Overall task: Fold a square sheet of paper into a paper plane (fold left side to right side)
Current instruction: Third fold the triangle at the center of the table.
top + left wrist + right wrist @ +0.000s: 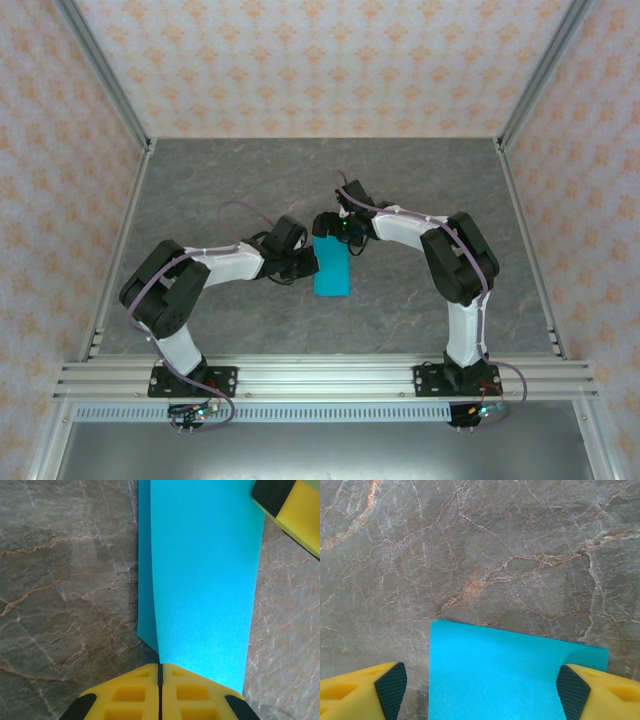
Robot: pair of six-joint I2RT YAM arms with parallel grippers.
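Note:
The square sheet of paper (331, 267) lies mid-table as a narrow cyan rectangle of two layers, not a paper plane shape. My left gripper (303, 266) is at its left side. In the left wrist view the left gripper (160, 667) is shut, and the left edge of the upper layer of the paper (205, 580) runs down to the seam between the jaws. My right gripper (337, 228) hovers at the far end. In the right wrist view the right gripper (480, 690) is open, its pads either side of the paper (510, 680) and apart from it.
The grey marbled tabletop (250, 190) surrounds the paper. One right finger (295, 510) reaches into the left wrist view at the paper's far right corner. Aluminium frame rails (320, 375) run along the near edge, and patterned walls close the other sides.

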